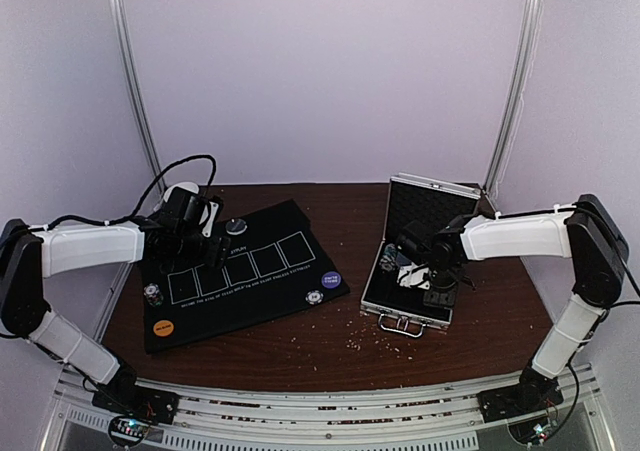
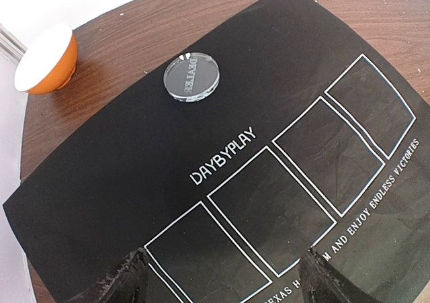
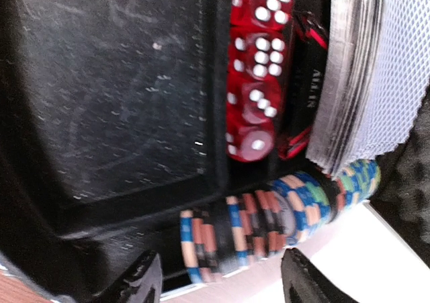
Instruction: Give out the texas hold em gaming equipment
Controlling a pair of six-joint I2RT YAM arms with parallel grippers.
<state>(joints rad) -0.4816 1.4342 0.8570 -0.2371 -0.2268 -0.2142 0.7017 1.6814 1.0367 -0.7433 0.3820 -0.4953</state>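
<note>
Top external view: table (image 1: 330,346) carries a black mat (image 1: 250,306) toward its left edge and the open silver case (image 1: 405,318) toward its right edge. Right gripper (image 3: 222,279) is down inside the case, jaws apart, astride the near end of the poker chips (image 3: 269,226) lying in a row. No chip is visibly clamped. The card deck (image 3: 366,74) and red dice (image 3: 259,68) lie alongside. Left gripper (image 2: 225,283) hangs released and empty over the mat. Recommended: centre on a few chips, close squarely across their rims, lift straight, and keep clear of the dice.
</note>
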